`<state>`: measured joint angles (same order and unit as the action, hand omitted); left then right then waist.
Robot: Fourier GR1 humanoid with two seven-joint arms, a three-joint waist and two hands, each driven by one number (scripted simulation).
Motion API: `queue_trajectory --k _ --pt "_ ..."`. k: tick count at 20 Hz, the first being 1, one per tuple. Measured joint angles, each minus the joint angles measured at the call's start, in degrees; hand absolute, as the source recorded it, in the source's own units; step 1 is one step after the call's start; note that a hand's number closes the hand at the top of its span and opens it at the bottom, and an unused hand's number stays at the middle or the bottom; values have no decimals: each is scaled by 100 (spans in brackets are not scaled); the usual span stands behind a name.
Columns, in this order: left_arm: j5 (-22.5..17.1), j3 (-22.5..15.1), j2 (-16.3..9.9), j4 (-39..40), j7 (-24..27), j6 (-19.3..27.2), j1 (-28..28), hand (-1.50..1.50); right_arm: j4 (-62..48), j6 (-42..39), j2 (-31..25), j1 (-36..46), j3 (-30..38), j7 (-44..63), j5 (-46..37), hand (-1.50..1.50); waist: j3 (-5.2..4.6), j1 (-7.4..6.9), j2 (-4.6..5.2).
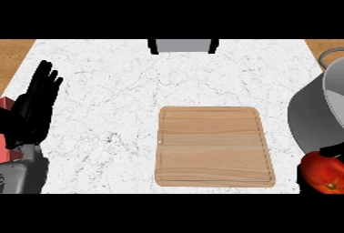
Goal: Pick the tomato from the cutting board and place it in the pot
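The tomato (pixel 324 174) sits at the lower right edge of the view, off the cutting board (pixel 214 146) and just below the grey pot (pixel 316 116). Of the right hand (pixel 331 150) only dark parts show just above the tomato and at its lower left, touching it; I cannot tell how its fingers stand. The left hand (pixel 37 107) is raised at the left edge of the view, fingers straight and up.
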<state>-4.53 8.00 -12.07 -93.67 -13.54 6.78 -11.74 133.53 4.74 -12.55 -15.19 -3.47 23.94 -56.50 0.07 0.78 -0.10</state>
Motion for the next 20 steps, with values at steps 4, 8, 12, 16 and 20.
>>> queue_trajectory --k 4,8,12,16,20 --pt "-2 -11 20 -43 -5 -10 29 0 -295 -153 -173 347 999 -189 1173 150 1 -23 4" --pt "48 -50 57 6 -66 30 -55 0 -1032 -233 -409 675 1950 -612 2376 150 1 -37 8" --pt "20 -4 7 34 -31 -51 -22 0 -1979 -225 -670 1087 2612 -1184 3056 150 -1 -74 12" --pt "26 -61 64 0 55 -76 12 0 -2796 189 -1156 1197 2838 -1574 2130 150 -1 -145 41" --pt "44 -89 102 40 88 -76 -41 0 -3919 670 -1409 1605 2893 -1957 1532 150 -41 -154 12"
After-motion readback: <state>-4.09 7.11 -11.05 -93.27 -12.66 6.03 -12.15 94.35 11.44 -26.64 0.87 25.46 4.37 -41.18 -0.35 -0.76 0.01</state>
